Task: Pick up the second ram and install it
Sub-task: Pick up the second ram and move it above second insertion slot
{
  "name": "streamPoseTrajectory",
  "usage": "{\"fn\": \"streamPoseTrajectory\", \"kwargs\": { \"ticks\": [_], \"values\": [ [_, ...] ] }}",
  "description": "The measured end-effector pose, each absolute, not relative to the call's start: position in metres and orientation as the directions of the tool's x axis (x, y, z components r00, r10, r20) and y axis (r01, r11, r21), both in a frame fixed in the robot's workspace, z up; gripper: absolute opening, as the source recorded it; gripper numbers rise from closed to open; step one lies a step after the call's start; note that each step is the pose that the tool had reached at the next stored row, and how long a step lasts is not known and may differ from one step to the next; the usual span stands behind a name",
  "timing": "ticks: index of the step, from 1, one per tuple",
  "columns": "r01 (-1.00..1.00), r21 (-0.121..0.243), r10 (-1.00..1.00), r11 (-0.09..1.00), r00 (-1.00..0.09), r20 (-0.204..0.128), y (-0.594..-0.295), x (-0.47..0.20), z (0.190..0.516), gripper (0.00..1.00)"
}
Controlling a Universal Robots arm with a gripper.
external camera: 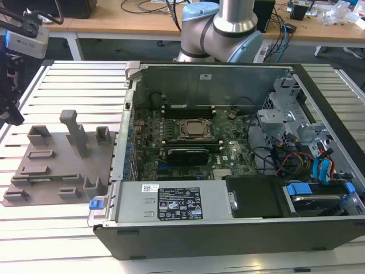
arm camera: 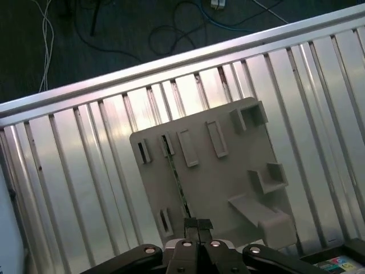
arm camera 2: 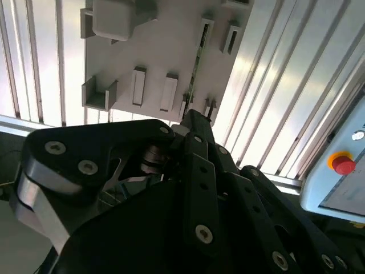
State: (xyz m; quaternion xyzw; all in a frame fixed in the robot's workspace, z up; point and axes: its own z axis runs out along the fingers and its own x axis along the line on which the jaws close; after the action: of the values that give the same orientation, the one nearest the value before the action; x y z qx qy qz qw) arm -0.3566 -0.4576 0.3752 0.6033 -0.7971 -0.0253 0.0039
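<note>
Slatted table (arm camera: 74, 171) | gripper (arm camera: 197, 224) lower centre, pressed together, empty, above fixture plate (arm camera: 228, 165) | second ram (arm camera: 175, 180) lying in plate slot | pickup, install: not yet done

So the end effector (arm camera: 197, 224) is pointed downward with both black fingertips (arm camera 2: 197, 123) pinched together, its linkage bars folded in close behind them, and the arm (external camera: 225, 25) with its silver-and-blue base joints sits well away from it, toward the exterior view's right.
</note>
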Motion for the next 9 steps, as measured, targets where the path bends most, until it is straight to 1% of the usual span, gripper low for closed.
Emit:
{"fn": "streamPoseTrajectory", "kwargs": {
  "ticks": [2, 6, 8, 9],
  "values": [
    [-0.973, 0.045, -0.973, 0.227, -0.228, -0.024, -0.4576, -0.3566, 0.3752, 0.10],
    [-0.994, 0.045, -0.994, 0.104, -0.105, -0.024, -0.4576, -0.3566, 0.3752, 0.10],
    [-0.996, 0.045, -0.996, 0.079, -0.080, -0.024, -0.4576, -0.3566, 0.3752, 0.10],
    [-0.998, 0.045, -0.998, 0.048, -0.049, -0.024, -0.4576, -0.3566, 0.3751, 0.10]
  ]
}}
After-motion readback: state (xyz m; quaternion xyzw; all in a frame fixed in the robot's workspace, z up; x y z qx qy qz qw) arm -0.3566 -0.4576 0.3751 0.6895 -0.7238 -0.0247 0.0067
